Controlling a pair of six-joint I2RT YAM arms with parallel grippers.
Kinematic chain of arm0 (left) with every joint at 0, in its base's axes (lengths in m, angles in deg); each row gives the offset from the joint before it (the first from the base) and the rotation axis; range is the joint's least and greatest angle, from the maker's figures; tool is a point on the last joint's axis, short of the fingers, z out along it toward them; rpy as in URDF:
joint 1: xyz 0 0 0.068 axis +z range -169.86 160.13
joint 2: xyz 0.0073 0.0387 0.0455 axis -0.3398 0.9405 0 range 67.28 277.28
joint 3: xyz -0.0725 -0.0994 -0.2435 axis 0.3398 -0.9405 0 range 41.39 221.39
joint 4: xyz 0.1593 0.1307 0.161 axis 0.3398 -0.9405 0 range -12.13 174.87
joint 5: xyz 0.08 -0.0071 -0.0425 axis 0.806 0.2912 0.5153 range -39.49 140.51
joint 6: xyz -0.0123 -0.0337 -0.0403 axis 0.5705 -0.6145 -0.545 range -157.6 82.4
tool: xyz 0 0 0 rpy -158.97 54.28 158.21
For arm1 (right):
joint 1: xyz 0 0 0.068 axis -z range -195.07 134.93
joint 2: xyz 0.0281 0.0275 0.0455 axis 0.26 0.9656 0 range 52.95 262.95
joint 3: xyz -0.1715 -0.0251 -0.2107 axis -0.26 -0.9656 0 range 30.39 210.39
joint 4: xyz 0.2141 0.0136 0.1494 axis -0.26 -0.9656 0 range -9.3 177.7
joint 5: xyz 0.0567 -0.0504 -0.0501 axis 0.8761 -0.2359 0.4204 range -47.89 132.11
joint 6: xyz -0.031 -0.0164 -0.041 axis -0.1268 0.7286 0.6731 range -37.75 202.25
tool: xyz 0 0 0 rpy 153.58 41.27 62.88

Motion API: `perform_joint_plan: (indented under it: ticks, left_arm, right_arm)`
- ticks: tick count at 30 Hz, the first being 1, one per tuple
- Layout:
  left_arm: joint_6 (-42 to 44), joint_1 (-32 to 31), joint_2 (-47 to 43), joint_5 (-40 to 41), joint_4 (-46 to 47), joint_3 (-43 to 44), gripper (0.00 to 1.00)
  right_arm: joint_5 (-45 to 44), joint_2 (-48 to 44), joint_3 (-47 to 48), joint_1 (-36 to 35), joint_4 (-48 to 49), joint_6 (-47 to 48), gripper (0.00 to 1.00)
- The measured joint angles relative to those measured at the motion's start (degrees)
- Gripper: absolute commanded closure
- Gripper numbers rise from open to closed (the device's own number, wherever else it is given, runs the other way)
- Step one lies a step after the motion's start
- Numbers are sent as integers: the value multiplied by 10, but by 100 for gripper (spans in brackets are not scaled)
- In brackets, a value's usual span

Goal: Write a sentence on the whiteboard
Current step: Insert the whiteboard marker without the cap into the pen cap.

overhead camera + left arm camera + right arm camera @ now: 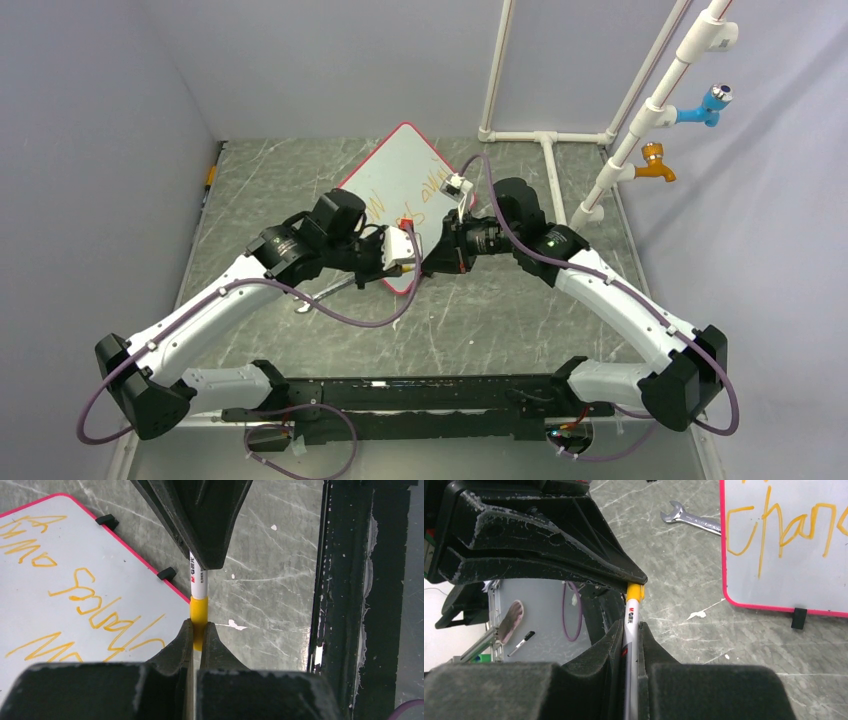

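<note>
- Left gripper [198, 630] is pinched shut on the marker's yellow cap [198, 612].
- Right gripper [630, 630] is clamped on the white barrel [631, 617], opposed end to end, probably so cap and barrel stay in line.
- Whiteboard [395, 170] is propped up on the table [520, 300], its near edge just beside the grippers.
- Sentence [95, 605], in orange, looks finished, so this is probably recapping.
</note>
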Motion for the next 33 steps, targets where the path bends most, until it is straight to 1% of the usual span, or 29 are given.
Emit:
perform_joint_plan:
  ticks: [11, 20, 33]
  left_arm:
    - [-22, -31, -5, 87, 15, -19, 100]
    - [-28, -39, -28, 132, 27, -37, 100]
    - [-37, -68, -42, 223, 55, -80, 100]
  right_arm:
    - [-10, 29, 0, -1, 12, -75, 100]
    - [-5, 52, 0, 1, 44, -164, 100]
    - [13, 114, 14, 5, 58, -271, 100]
